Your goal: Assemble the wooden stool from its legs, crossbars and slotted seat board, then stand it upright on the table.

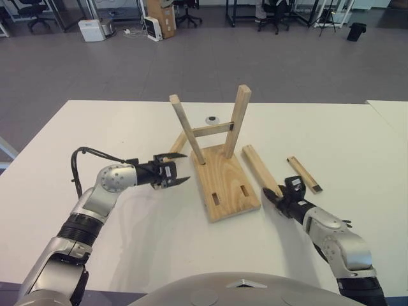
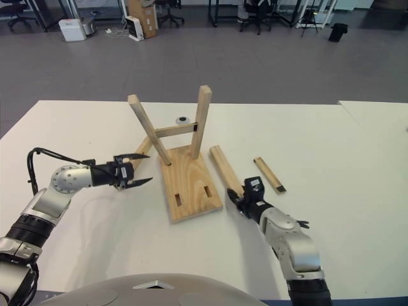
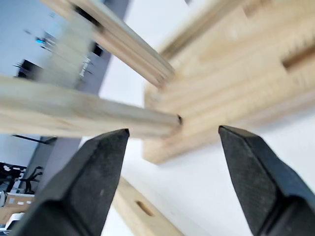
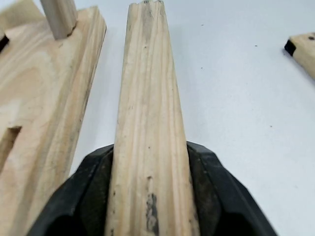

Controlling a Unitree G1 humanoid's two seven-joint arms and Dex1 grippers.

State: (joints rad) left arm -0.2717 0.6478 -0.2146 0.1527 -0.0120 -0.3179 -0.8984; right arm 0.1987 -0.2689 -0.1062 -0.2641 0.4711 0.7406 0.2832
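Broad white table [image 1: 357, 140] before a grey-floored room with office chairs and boxes far back. Flat on the table near its middle, pale grained seat board [image 1: 226, 178], long axis running near to far, leaning slightly left, two empty slots at the near end. Rising from its far end, two legs [image 1: 237, 121], tilted apart, joined by a crossbar [image 1: 212, 130]. Just right of the board and almost parallel to it, loose leg [image 1: 260, 169], near end clamped in the right end effector [image 1: 278, 193]. Further right, short crossbar [image 1: 304, 174], dark-tipped. Left of the board, left end effector [image 1: 180, 168], fingers spread apart, holding nothing, aimed at the nearer standing leg.
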